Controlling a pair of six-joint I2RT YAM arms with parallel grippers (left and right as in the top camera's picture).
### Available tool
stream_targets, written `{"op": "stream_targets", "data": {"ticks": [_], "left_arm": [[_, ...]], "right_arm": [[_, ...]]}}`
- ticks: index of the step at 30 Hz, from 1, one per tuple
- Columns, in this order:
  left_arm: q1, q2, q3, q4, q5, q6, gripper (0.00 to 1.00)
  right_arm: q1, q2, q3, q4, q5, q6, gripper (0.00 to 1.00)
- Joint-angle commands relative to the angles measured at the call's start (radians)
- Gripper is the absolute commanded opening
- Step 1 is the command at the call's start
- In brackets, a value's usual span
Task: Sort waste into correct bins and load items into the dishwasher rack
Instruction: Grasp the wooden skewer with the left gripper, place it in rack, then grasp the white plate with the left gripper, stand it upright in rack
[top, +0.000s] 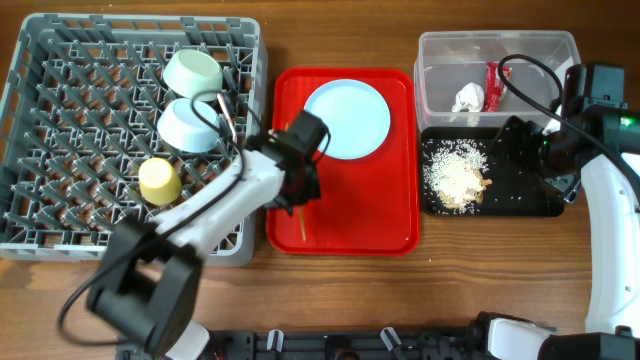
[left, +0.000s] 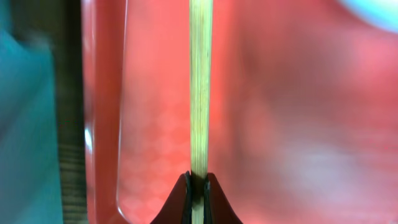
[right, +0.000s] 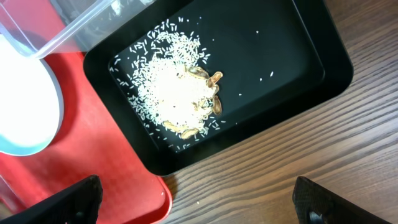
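My left gripper (top: 299, 190) is shut on a thin wooden chopstick (left: 199, 87) over the left part of the flat red serving tray (top: 390, 215). The chopstick's end (top: 302, 226) shows below the gripper. A round pale blue plate (top: 347, 118) lies on the red tray. The grey dishwasher rack (top: 60, 130) holds two pale blue-green bowls (top: 193, 71) (top: 188, 126) and a yellow cup (top: 159, 181). The clear tub (top: 440, 60) holds a white tissue (top: 468, 97) and a red wrapper (top: 494, 84). The black tray (right: 273, 56) holds rice scraps (right: 177, 99). My right gripper (right: 198, 202) is open and empty high above the black tray.
The red tray lies between the rack and the two bins. The plate's edge shows in the right wrist view (right: 28, 106) and the left wrist view (left: 376, 12). Bare wooden table (top: 480, 270) lies in front of the trays. The right arm (top: 605, 210) stands at the right edge.
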Motion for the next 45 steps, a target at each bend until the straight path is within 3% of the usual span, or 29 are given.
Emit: {"op": "stream_targets", "data": {"ticks": [1, 5, 8, 14, 15, 16, 18, 24, 27, 29, 31, 32, 35, 41, 44, 45], "left_arm": [[0.087, -0.170, 0.124, -0.092, -0.072, 0.127, 0.04], [0.269, -0.225, 0.134, -0.250, -0.065, 0.372, 0.04], [0.333, -0.200, 0.100, -0.295, -0.064, 0.372, 0.04], [0.343, -0.171, 0.023, -0.245, -0.065, 0.372, 0.04], [0.343, -0.171, 0.023, -0.246, -0.065, 0.372, 0.11], [0.343, -0.171, 0.023, -0.246, -0.065, 0.372, 0.52], [0.343, -0.171, 0.023, -0.246, -0.064, 0.371, 0.64], [0.341, -0.172, 0.024, -0.235, -0.063, 0.371, 0.62], [0.301, -0.174, 0.137, -0.199, 0.034, 0.372, 0.66], [0.245, -0.174, 0.201, -0.087, 0.062, 0.403, 0.71], [0.155, -0.156, 0.200, 0.121, 0.060, 0.456, 0.81], [0.135, -0.143, 0.200, 0.161, 0.060, 0.468, 0.80], [0.029, 0.003, 0.200, 0.345, 0.060, 0.476, 0.80], [-0.092, 0.281, 0.200, 0.401, 0.060, 0.656, 0.82], [-0.128, 0.341, 0.200, 0.385, 0.017, 0.682, 0.76], [-0.133, 0.343, 0.200, 0.373, 0.013, 0.682, 0.63]], "right_arm": [[0.001, -0.012, 0.005, -0.002, 0.002, -0.019, 0.99], [0.001, -0.012, 0.005, -0.001, 0.002, -0.019, 0.98], [0.001, -0.012, 0.005, 0.000, 0.002, -0.019, 0.99], [0.001, -0.012, 0.005, 0.000, 0.002, -0.019, 0.99], [0.001, -0.012, 0.005, 0.000, 0.002, -0.019, 0.98], [0.001, -0.012, 0.005, 0.000, 0.002, -0.019, 0.98], [0.001, -0.012, 0.005, 0.000, 0.002, -0.021, 0.98], [0.001, -0.012, 0.005, 0.000, 0.002, -0.020, 0.98], [0.001, -0.012, 0.005, 0.000, 0.002, -0.020, 0.99], [0.001, -0.012, 0.005, 0.000, -0.002, -0.019, 0.99], [0.001, -0.012, 0.005, 0.000, -0.002, -0.019, 0.99], [0.001, -0.012, 0.005, 0.000, -0.002, -0.019, 0.99], [0.001, -0.012, 0.005, 0.000, -0.002, -0.019, 0.99], [0.001, -0.012, 0.005, 0.001, -0.002, -0.019, 0.99], [0.001, -0.012, 0.005, 0.000, -0.002, -0.019, 0.99], [0.001, -0.012, 0.005, 0.000, -0.002, -0.019, 0.99]]}}
